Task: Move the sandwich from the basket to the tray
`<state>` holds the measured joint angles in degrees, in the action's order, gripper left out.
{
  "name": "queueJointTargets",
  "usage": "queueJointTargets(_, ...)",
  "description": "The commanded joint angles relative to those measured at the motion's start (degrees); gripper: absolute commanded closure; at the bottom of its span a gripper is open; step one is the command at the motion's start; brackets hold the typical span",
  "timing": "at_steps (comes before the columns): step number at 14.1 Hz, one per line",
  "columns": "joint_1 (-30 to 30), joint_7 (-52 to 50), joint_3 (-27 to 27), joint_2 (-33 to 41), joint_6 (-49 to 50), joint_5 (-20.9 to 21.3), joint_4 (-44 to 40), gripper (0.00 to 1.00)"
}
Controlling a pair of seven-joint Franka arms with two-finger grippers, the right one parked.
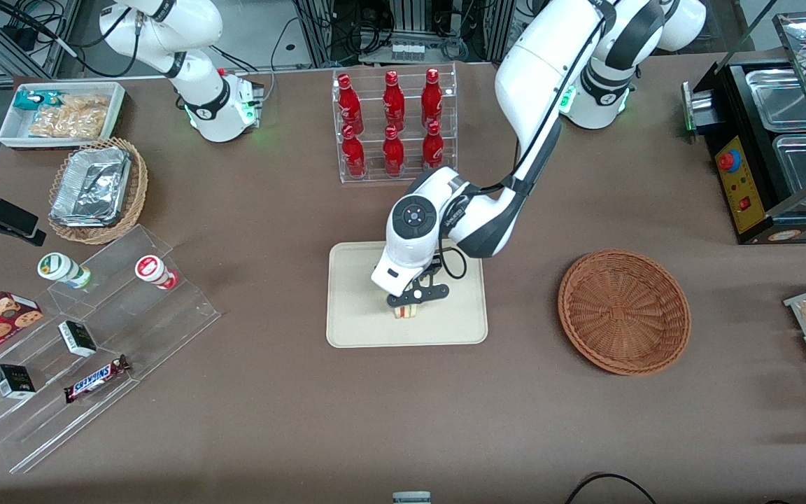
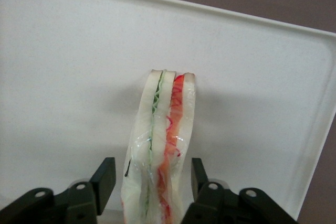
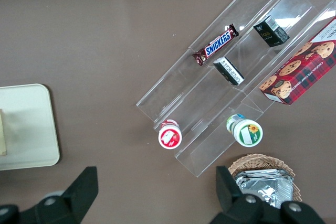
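One sandwich stands on its edge on the tray, at about the tray's middle, between my gripper fingers, which look spread a little, so I should lift straight up without tipping it.

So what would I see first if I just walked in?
Probably the white arm's tool down over the cream tray, its open fingers on either side of a sandwich standing on the tray. Beside the tray sits an empty brown basket, and farther from the camera, a rack of red bottles.
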<state>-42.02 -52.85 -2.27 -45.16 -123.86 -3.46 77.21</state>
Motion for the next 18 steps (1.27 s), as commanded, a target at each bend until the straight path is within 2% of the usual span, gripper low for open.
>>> queueJointTargets(1, 0.0, -1.2, 0.8, 4.5, 5.7, 1.5, -0.3, 0.00)
queueJointTargets(6, 0.4, -2.0, 5.3, 12.5, 18.1, 0.9, -0.1, 0.00)
queueJointTargets(9, 4.0, -0.9, 6.3, 14.5, 23.7, 0.8, 0.2, 0.00)
queueJointTargets(12, 7.6, 0.7, 6.3, 16.3, 25.0, 1.2, 2.9, 0.00)
queueJointTargets(18, 16.1, 13.6, 6.3, 26.2, 26.0, 0.9, 14.6, 0.00)
